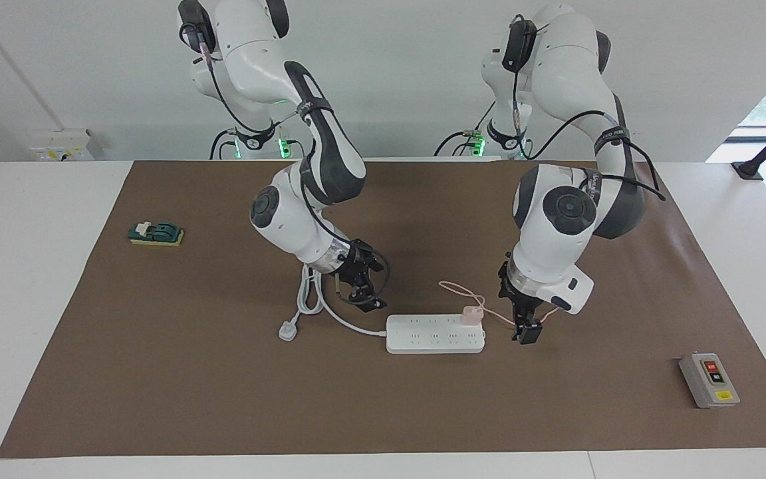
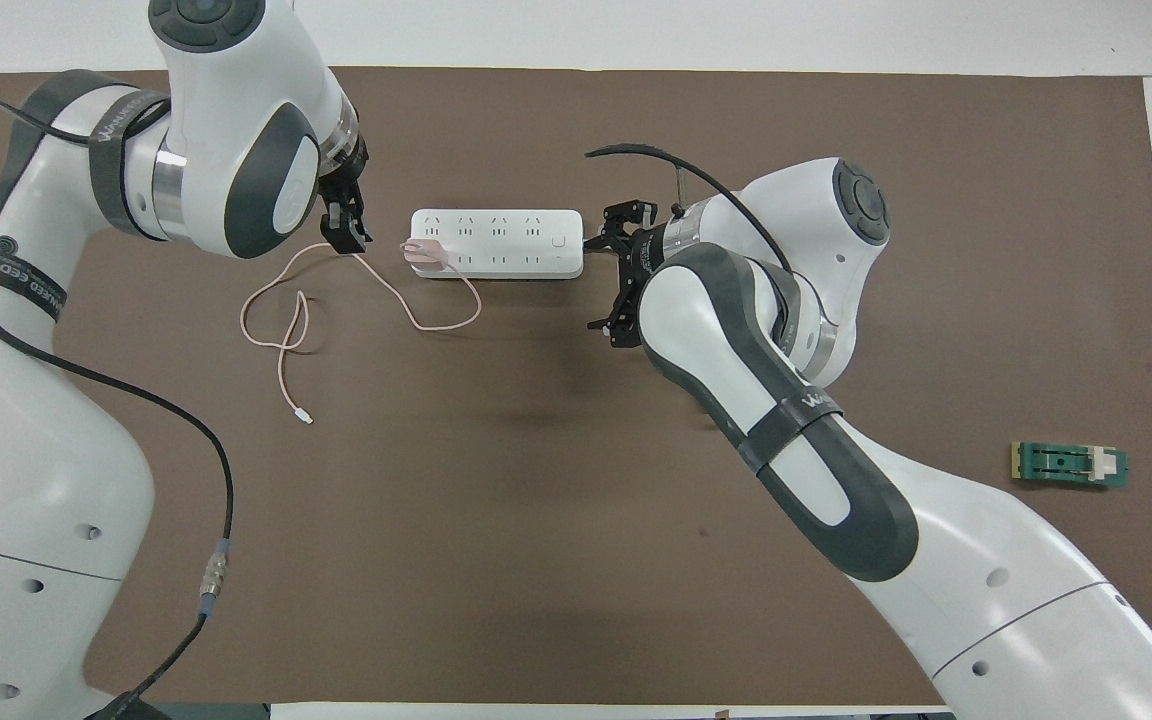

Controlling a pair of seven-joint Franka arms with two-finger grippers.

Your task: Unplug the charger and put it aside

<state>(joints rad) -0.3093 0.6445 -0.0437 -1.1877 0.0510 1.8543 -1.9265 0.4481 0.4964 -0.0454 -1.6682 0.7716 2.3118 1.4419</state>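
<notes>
Checking the charger point(image 1: 471, 315) first, I find its pink cube seated in a socket at the left arm's end of the power strip point(image 1: 435, 334), its pink cable point(image 2: 281, 310) trailing loose over the brown mat point(image 1: 190, 372), so no unplugging is done and the setting aside remains. My left gripper point(image 1: 528, 330) hangs low just beside that end of the strip, fingers apart and empty. My right gripper point(image 1: 362, 297) hovers over the strip's white cord point(image 1: 320, 303) at the cord end; its fingers are wide open.
</notes>
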